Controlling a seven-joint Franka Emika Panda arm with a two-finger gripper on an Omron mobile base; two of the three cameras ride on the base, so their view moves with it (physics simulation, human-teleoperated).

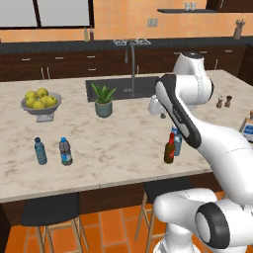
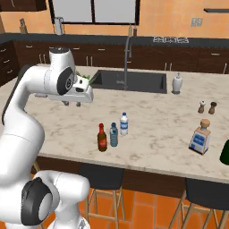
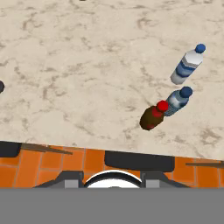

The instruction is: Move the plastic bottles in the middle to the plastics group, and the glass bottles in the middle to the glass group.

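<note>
A: Marble-topped kitchen island (image 2: pixel 156 134), a sink set into its top and dark cabinets behind it, and the white arm is hanging high above the near edge.

B: What's the gripper (image 2: pixel 71 103) doing?

A: It's hovering well above the counter, carrying nothing. Its tips are spread well apart.

B: And the middle cluster?

A: Standing upright, well below the fingers and off to one side: the dark brown glass bottle with the red neck (image 3: pixel 153 116), just beside it the plain blue-tinted clear plastic bottle (image 3: pixel 177 100), then the clear plastic bottle with the whitish label (image 3: pixel 187 65).

B: Destinations?

A: The teal-blue plastic bottle (image 1: pixel 40 151) and the dark grey plastic bottle with a blue label (image 1: pixel 65 151) are waiting far along one end; the pale glass bottle with a blue-and-white label and tan top (image 2: pixel 200 137) is sitting toward the other.

B: So nothing's sorted yet?

A: I'd say it's lining up a first pick. Next it needs to swing over one bottle, drop with the fingers open, and avoid clipping the neighbours.
</note>
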